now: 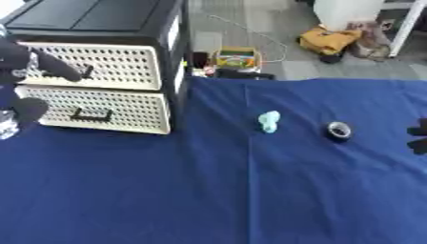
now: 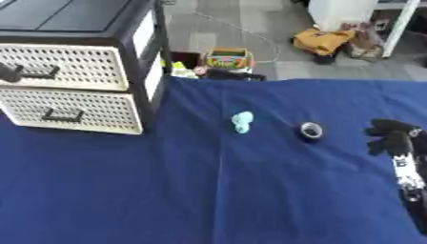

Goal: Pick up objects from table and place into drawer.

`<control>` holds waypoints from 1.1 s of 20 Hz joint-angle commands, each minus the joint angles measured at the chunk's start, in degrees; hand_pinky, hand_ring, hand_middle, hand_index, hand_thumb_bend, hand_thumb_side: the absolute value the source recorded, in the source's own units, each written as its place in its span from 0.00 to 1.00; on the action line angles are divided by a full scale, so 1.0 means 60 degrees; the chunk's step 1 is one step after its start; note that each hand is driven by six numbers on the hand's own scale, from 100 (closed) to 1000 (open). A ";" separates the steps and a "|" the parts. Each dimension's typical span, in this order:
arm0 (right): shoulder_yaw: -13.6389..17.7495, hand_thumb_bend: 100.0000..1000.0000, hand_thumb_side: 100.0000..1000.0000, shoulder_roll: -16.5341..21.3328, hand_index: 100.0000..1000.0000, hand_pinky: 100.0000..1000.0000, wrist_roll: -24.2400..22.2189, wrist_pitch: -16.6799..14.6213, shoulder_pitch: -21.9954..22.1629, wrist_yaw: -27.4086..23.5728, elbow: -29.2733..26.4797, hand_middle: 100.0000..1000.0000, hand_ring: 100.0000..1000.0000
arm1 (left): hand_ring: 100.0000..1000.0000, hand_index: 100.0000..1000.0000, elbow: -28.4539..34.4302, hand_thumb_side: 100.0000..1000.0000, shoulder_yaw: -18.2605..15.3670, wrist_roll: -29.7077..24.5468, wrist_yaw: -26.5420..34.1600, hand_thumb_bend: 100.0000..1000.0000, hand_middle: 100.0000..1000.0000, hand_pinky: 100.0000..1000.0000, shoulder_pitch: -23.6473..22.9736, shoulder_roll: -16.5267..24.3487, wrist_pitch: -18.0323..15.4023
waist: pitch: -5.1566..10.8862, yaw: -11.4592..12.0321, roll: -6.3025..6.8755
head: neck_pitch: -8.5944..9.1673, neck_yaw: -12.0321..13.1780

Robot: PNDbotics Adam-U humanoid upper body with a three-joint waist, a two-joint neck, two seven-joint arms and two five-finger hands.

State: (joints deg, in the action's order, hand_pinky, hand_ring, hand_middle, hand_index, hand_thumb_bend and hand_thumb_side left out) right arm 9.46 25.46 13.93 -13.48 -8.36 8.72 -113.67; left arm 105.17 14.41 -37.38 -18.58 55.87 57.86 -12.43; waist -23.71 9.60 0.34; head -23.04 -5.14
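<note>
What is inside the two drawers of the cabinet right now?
Cannot tell: both drawers, top and bottom, are closed. Their perforated fronts show nothing. The left hand reaches the top drawer's handle.

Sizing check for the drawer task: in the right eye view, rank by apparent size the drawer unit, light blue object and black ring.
1. Drawer unit, by far the largest.
2. Light blue object.
3. Black ring.
The last two look close in size, the blue one a little taller; they sit at similar depth, so treat that order as unsure.
</note>
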 commanded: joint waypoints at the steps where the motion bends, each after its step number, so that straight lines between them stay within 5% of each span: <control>1: 0.0027 0.06 0.88 0.0100 0.72 0.57 0.0007 0.0055 -0.0066 0.0034 -0.0154 0.34 0.67 | 0.00 0.91 -0.0433 0.76 -0.0036 -0.0218 -0.0317 0.00 0.00 0.04 0.0414 -0.0074 -0.0025 | 0.0170 -0.0003 0.0032 | 0.0067 0.0057; 5: 0.0034 0.06 0.88 0.0058 0.71 0.57 0.0035 0.0111 -0.0070 0.0038 -0.0154 0.33 0.67 | 0.00 0.90 -0.0893 0.40 -0.0010 -0.0291 -0.0687 0.00 0.00 0.05 0.0684 -0.0303 -0.0105 | 0.0145 -0.0025 0.0037 | 0.0097 0.0070; 8: 0.0033 0.06 0.88 0.0041 0.71 0.57 0.0041 0.0123 -0.0083 0.0041 -0.0154 0.33 0.67 | 0.00 0.88 -0.1114 0.28 -0.0022 -0.0163 -0.1025 0.01 0.00 0.06 0.0812 -0.0418 -0.0049 | 0.0127 -0.0044 0.0037 | 0.0103 0.0073; 22: 0.0036 0.09 0.87 -0.0056 0.69 0.57 0.0043 0.0161 -0.0139 0.0010 -0.0154 0.33 0.67 | 0.00 0.81 -0.2177 0.24 -0.0157 0.0020 -0.1608 0.00 0.00 0.05 0.0909 -0.0651 0.0179 | 0.0043 -0.0102 0.0014 | 0.0149 0.0096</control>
State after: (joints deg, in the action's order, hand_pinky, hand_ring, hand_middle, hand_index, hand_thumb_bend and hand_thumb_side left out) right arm 9.46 24.47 14.12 -12.58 -8.76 8.72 -113.67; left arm 92.24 14.62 -37.37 -27.82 60.34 52.86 -11.66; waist -24.53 8.98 0.37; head -22.99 -4.67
